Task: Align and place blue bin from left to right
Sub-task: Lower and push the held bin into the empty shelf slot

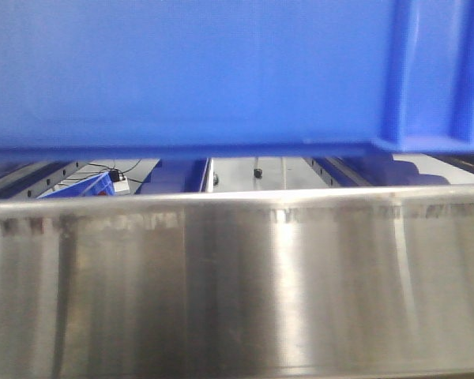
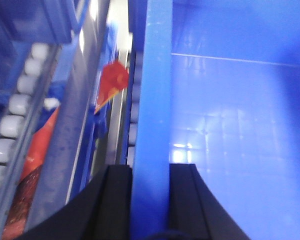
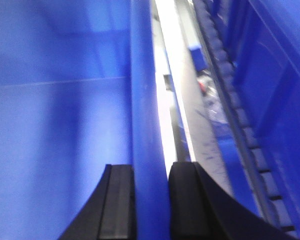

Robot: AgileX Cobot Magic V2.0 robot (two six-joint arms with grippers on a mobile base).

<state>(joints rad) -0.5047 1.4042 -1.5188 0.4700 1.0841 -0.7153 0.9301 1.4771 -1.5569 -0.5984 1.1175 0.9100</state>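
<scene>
The blue bin fills the top of the front view, held off the surface with a gap showing beneath its bottom edge; ribs stand at its right corner. In the left wrist view my left gripper is shut on the blue bin's left wall rim, one black finger on each side. My right gripper is shut the same way on the bin's right wall rim. The bin's smooth inside looks bare. Neither gripper shows in the front view.
A brushed steel wall spans the front view below the bin. Roller conveyor tracks run along the left, with red-orange packets beside them. Another roller rail and a blue crate stand at the right. A small blue tub lies beyond the wall.
</scene>
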